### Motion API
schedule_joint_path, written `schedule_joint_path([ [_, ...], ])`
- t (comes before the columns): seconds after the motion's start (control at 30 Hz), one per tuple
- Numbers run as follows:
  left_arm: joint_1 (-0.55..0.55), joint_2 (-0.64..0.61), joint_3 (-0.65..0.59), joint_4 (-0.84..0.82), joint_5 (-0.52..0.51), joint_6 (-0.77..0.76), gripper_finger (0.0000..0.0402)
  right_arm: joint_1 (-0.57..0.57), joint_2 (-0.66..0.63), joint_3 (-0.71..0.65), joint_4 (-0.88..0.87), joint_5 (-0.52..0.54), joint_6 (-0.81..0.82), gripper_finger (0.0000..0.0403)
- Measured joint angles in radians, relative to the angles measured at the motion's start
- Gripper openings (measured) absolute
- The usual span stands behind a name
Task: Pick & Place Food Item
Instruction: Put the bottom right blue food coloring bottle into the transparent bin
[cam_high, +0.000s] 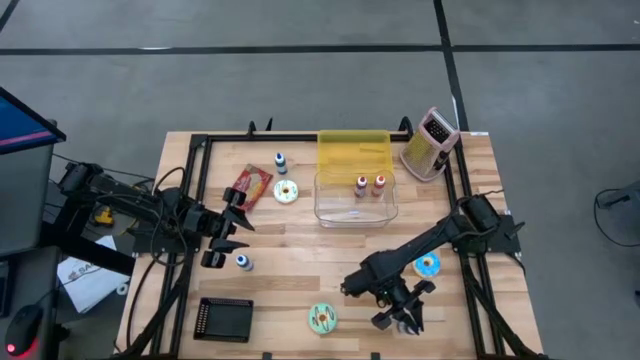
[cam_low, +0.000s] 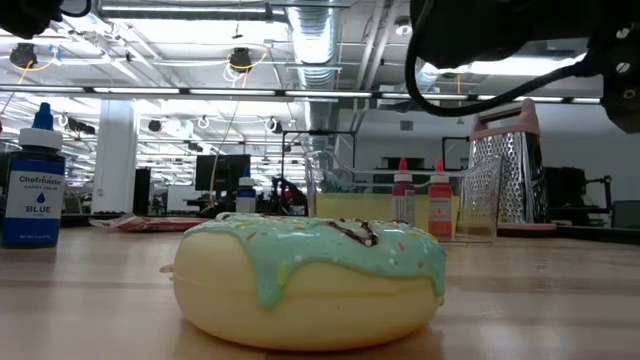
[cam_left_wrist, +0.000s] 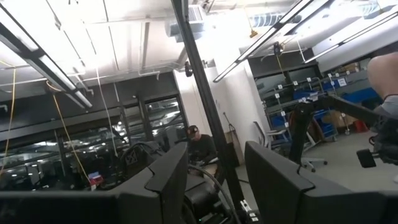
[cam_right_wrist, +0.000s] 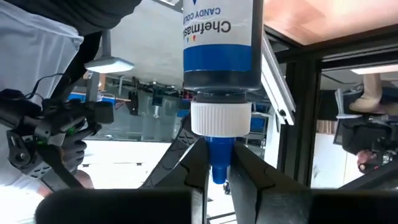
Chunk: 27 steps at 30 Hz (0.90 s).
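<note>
On the table, seen from above: three doughnuts lying loose, the green-iced doughnut (cam_high: 322, 318) near the front edge and none in the clear tub (cam_high: 320, 203), so no placing done. Right gripper (cam_high: 403, 315) low, near that doughnut; left gripper (cam_high: 228, 228) waiting at the left side. At table height: green-iced doughnut flat on the wood, untouched. Past the left wrist: fingers apart, nothing between. Past the right wrist: fingers closed on the nozzle of a blue colouring bottle (cam_right_wrist: 217, 56). Picking seemingly done, placing left to do.
</note>
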Motion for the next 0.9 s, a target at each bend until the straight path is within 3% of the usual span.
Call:
schedule_joint_path([
  [0.43, 0.000, 0.000, 0.000, 0.010, 0.036, -0.004, 0.0154, -0.016, 0.000, -0.090, 0.041, -0.005, -0.018, 0.0036],
  [0.9, 0.000, 0.000, 0.000, 0.010, 0.036, -0.004, 0.0154, -0.047, 0.000, -0.090, 0.090, 0.032, -0.055, 0.0100],
])
